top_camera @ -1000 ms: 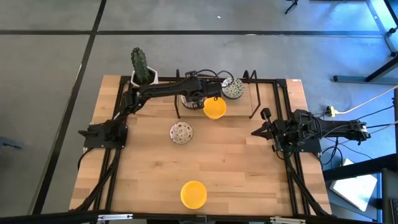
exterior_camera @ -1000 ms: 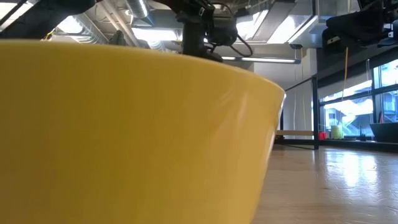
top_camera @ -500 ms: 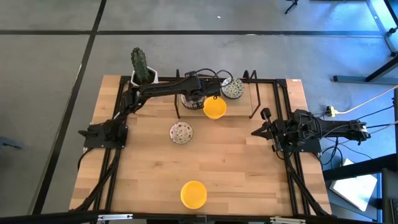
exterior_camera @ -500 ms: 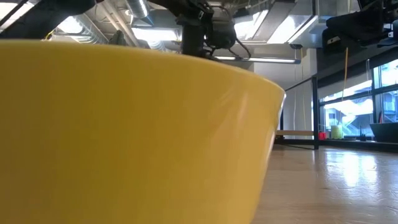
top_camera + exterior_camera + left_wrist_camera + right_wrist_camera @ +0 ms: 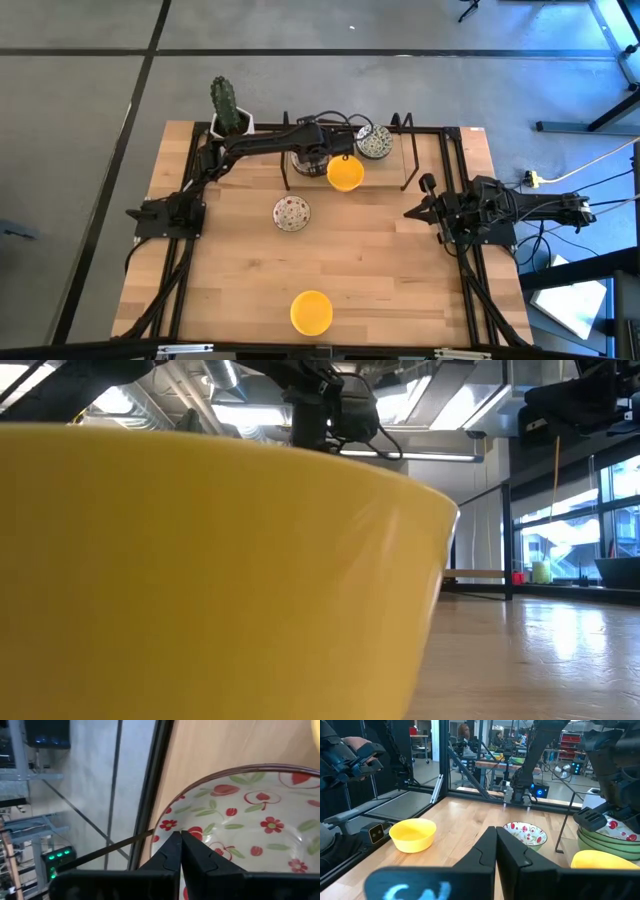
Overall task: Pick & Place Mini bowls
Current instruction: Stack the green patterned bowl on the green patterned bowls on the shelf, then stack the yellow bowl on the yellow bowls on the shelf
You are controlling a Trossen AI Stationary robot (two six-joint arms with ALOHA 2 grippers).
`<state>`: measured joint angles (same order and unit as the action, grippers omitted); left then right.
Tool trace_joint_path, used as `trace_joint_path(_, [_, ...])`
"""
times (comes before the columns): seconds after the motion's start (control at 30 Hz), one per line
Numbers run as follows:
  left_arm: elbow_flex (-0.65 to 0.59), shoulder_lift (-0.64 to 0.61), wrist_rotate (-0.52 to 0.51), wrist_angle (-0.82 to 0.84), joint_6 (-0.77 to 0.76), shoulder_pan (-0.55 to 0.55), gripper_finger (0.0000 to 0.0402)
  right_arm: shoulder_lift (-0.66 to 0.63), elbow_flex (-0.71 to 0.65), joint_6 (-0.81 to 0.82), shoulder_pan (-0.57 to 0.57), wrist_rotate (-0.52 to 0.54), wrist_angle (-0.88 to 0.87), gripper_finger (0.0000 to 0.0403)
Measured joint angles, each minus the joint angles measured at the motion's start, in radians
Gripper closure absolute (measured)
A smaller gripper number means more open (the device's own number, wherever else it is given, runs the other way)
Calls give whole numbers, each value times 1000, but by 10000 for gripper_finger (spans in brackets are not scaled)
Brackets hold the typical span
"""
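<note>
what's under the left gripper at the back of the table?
A stack of mini bowls: greenish rims, topped by a cream red-floral bowl. The left gripper, jaws shut, sits over its rim. In the high view the arm hides the stack, so the count is unclear.

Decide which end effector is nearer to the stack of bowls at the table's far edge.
Left. The left end effector is over the stack of bowls; the right end effector waits by the right edge.
</note>
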<state>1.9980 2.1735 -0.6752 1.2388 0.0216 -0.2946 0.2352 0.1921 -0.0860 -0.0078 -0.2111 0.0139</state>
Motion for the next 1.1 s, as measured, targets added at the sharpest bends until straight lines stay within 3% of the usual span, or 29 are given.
trace_joint_path(0.47, [0,0,84,-3,-3,-22,400,0,0,0,0,0,-1,395])
trace_joint_path(0.7, [0,-7,64,-2,17,-16,400,0,0,0,0,0,-9,395])
trace_joint_path(1.0, [-1,-181,98,25,19,59,399,0,0,3,0,-1,-20,395])
trace_joint_path(1.1, [-61,-262,105,1,-23,123,400,0,0,3,0,0,-31,395])
